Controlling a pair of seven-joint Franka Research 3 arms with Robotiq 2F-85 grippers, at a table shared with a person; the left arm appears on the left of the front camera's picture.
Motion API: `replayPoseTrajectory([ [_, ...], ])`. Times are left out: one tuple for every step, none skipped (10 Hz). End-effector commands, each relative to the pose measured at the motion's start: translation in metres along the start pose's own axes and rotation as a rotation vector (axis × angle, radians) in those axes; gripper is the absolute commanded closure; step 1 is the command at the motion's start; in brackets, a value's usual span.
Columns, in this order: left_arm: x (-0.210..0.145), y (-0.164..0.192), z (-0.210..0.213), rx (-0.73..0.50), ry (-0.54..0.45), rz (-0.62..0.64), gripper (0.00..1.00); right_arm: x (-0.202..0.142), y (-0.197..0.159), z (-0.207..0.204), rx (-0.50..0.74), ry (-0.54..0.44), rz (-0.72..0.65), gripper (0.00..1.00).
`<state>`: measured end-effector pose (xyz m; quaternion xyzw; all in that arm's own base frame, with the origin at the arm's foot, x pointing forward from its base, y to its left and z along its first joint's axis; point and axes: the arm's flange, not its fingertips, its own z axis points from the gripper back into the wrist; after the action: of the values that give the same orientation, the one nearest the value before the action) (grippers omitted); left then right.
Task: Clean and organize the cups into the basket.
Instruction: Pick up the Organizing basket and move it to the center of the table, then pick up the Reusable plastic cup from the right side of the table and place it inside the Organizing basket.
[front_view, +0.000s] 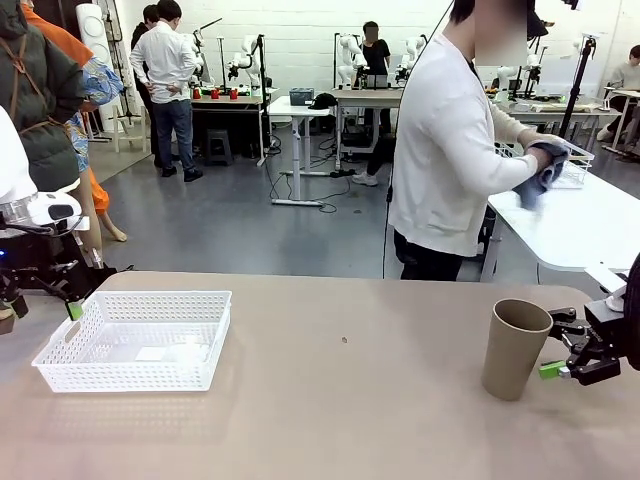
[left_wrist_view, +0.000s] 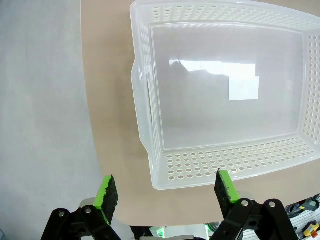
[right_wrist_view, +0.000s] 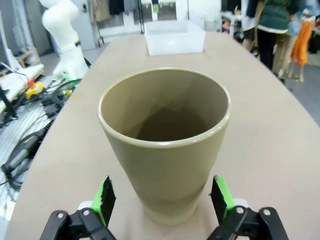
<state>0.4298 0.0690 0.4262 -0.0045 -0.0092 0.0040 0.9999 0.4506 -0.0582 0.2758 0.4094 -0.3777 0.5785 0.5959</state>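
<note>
Standing upright near the right end of the table (front_view: 350, 420), the tan cup (front_view: 515, 348) rests on its narrow base with its mouth open upward, so its long axis is vertical. The right gripper (front_view: 558, 345) sits level with the cup's lower half, approaching from the table's right side with its fingers roughly horizontal. In the right wrist view the cup (right_wrist_view: 165, 150) lies straight ahead, centred between the green pads (right_wrist_view: 105, 200). The jaws are spread wider than the cup's base, with a gap visible on each side, so nothing is gripped yet. Judgement: a straight closure at this height would bear on the tapered wall across the axis. Because the wall narrows downward, the cup could slide or tip if the pads meet it unevenly. The right arm is plainly the nearer one to the cup. The basket (front_view: 130, 300) stands well apart at the table's left end, with no cup in it. The left gripper (left_wrist_view: 166, 190) hangs above the basket's near wall (left_wrist_view: 225, 162) and the table edge, jaws spread and holding nothing. Judgement: moving the cup to the basket calls for a carry across the full table width, or a handover. At the far side, a person's hands work a blue cloth (front_view: 540, 175); what it wraps cannot be told.
</note>
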Motion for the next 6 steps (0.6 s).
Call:
replayPoseTrajectory([
  [0.005, 0.0, 0.0, -0.043, -0.028, -0.032, 0.0, -0.005, -0.002, -0.007, 0.002, -0.006, 0.027, 0.0],
  [0.005, -0.001, -0.001, -0.046, -0.035, -0.039, 0.0, -0.005, -0.003, -0.01, 0.011, -0.009, 0.026, 0.0],
  [0.006, -0.002, -0.003, -0.053, -0.037, -0.044, 0.0, -0.005, -0.003, -0.014, 0.022, -0.005, 0.021, 0.0],
  [0.008, -0.004, -0.006, -0.057, -0.042, -0.049, 0.0, -0.006, -0.004, -0.019, 0.03, -0.002, 0.018, 0.0],
  [0.009, -0.006, -0.008, -0.062, -0.051, -0.058, 0.0, -0.006, -0.004, -0.024, 0.033, 0.003, 0.027, 0.0],
  [0.01, -0.007, -0.01, -0.064, -0.052, -0.061, 0.0, -0.006, -0.005, -0.029, 0.041, 0.006, 0.022, 0.0],
])
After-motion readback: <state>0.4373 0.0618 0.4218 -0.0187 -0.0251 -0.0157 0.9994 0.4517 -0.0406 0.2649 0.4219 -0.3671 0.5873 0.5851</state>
